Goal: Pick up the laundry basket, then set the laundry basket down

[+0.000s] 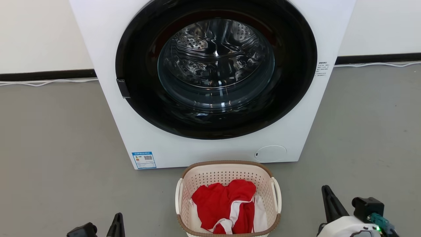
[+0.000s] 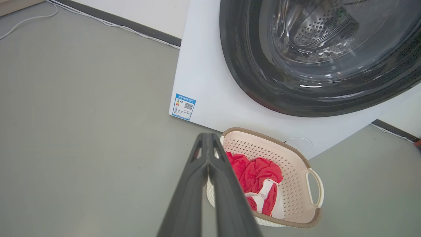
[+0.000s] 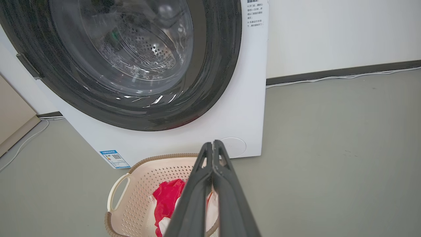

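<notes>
Laundry basket (image 1: 210,176) stands upright on the grey floor (image 1: 59,148), at 6 o'clock from the washing machine (image 1: 213,151) and just short of its front panel. Its loop handles sit at 9 o'clock (image 1: 178,196) and 3 o'clock (image 1: 277,194), and a red-and-white garment (image 1: 220,200) is bunched inside towards the near wall. The left gripper (image 1: 117,220) is at about 8 o'clock from the basket and the right gripper (image 1: 329,200) at about 3 o'clock. Both are well apart from it, with fingers pressed together on nothing; each wrist view confirms the fingers meet along their length. This layout fits two stages: a basket standing ready for the arms to take it, or a basket put down with the arms drawn clear. The pictures do not settle which. Handling judgement, valid for either: the two handles are the sound holds. They should be taken evenly so the rim stays level, since the clothing weights the near side. Little room is left towards the machine at 12 o'clock, so any travel is best kept vertical.
</notes>
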